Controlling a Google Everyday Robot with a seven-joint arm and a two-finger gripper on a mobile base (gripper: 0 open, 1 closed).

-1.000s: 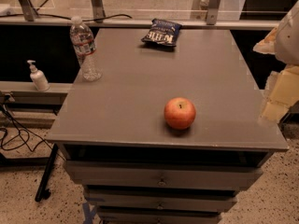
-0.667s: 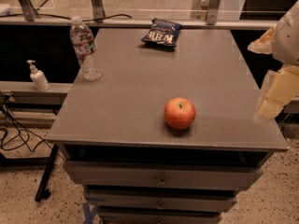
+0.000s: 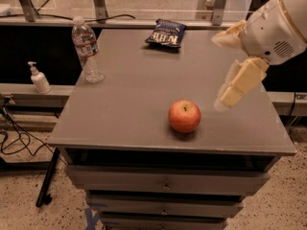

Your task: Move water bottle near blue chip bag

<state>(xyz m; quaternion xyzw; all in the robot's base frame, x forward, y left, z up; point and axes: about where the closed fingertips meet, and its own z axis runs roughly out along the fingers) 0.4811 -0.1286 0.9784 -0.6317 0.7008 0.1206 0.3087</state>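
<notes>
Water bottle (image 3: 87, 51) stands upright about midway back on the table, close to the left edge, white cap on top. The blue chip bag (image 3: 166, 33) lies flat at the far edge, about midway across and well apart from the bottle. A red apple (image 3: 184, 116) sits near the front edge, right of centre. The pincer (image 3: 219, 71) hangs above the right part of the table, just right of the apple and higher; its two cream fingers (image 3: 237, 85) are spread wide and grip nothing. A small white pump dispenser (image 3: 38, 78) stands on a ledge left of the table.
</notes>
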